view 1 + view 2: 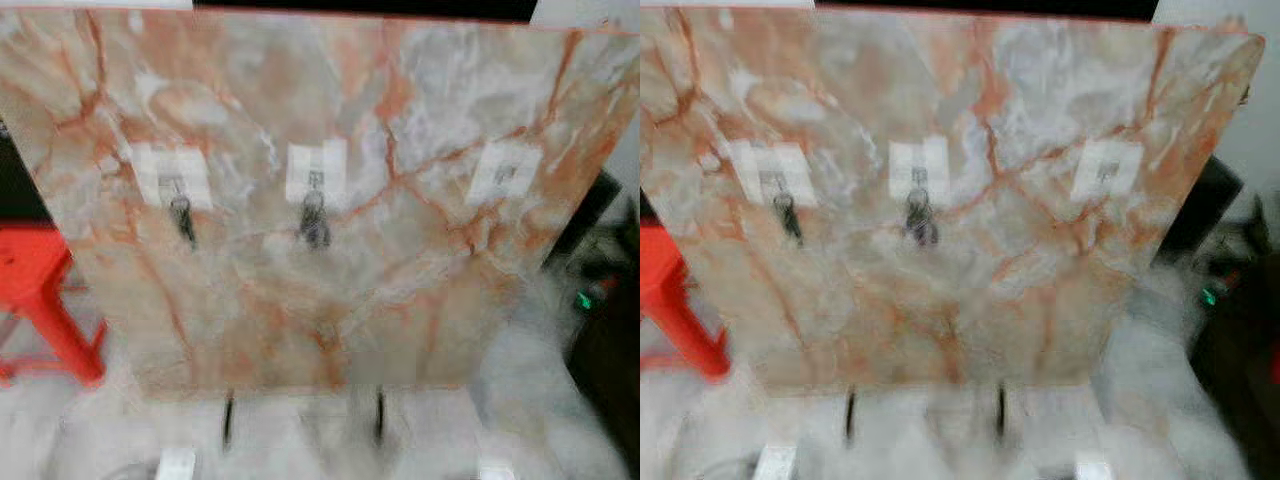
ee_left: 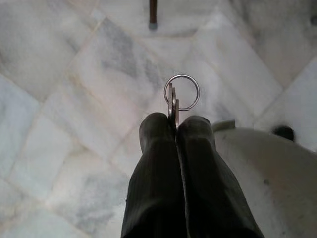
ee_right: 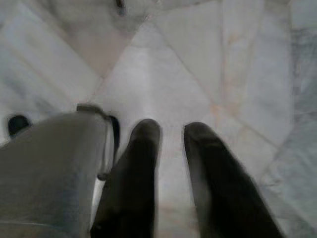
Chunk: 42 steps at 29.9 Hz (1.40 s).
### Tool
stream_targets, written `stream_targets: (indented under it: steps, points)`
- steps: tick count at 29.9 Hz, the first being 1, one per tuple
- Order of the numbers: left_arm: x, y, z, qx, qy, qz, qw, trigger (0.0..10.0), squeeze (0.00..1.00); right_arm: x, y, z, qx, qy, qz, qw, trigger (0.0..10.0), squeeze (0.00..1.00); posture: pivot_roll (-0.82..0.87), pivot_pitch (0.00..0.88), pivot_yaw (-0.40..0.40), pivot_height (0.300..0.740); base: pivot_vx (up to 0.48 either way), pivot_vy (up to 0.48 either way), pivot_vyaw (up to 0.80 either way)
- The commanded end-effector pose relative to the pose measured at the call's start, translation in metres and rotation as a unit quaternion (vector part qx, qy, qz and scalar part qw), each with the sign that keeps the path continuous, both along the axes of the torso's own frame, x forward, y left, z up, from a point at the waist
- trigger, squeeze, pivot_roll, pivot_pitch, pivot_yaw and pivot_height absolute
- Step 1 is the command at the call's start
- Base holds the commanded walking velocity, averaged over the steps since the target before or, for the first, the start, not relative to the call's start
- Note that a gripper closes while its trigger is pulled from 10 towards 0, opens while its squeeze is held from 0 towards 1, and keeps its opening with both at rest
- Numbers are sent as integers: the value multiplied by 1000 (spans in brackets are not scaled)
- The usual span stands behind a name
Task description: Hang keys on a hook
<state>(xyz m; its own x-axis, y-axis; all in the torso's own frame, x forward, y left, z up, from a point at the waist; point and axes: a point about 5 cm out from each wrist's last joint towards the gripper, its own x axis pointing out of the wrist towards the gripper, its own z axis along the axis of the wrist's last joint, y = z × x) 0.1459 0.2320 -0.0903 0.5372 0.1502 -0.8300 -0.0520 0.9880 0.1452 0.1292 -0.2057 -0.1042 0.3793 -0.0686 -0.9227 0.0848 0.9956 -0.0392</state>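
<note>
Ahead of me stands a pink-veined marble board (image 1: pixel 330 200) with three white hook pads: the left hook (image 1: pixel 172 178) and middle hook (image 1: pixel 315 175) each already carry keys, the right hook (image 1: pixel 505 172) is bare, and a red stool (image 1: pixel 45 300) sits beside the board on my left. My left pincer (image 2: pixel 177 124) hangs over the marble floor (image 2: pixel 74 74), fingers clenched on a key (image 2: pixel 172 101) whose ring (image 2: pixel 182 92) pokes out past the tips. My right pincer (image 3: pixel 171 131) is released, fingers apart, gripping nothing above the same floor.

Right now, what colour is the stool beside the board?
Red, the stool; clearest in the left eye view.
</note>
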Motion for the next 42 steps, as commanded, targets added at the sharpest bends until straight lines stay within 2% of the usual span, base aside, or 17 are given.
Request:
stream_targets:
  steps: [1,19,25,42]
  points:
    - [4,-7,0,-9,-1,-2,1000,10000,0,1,-9,2,-8,-7,-22,1000,10000,0,-30,0,-52,740,0,-480,0]
    - [5,-6,0,-6,-3,-1,1000,10000,0,3,-10,3,-13,-9,-12,1000,10000,0,-38,0,-50,740,0,-480,24]
    - [5,-6,0,-6,-3,-3,1000,10000,0,3,-10,3,-20,-8,8,1000,10000,0,-40,0,-49,740,0,-480,706]
    - [5,-6,1,0,-14,-3,1000,10000,0,2,-11,3,-23,-7,15,1000,10000,0,-46,0,-49,740,0,-480,800]
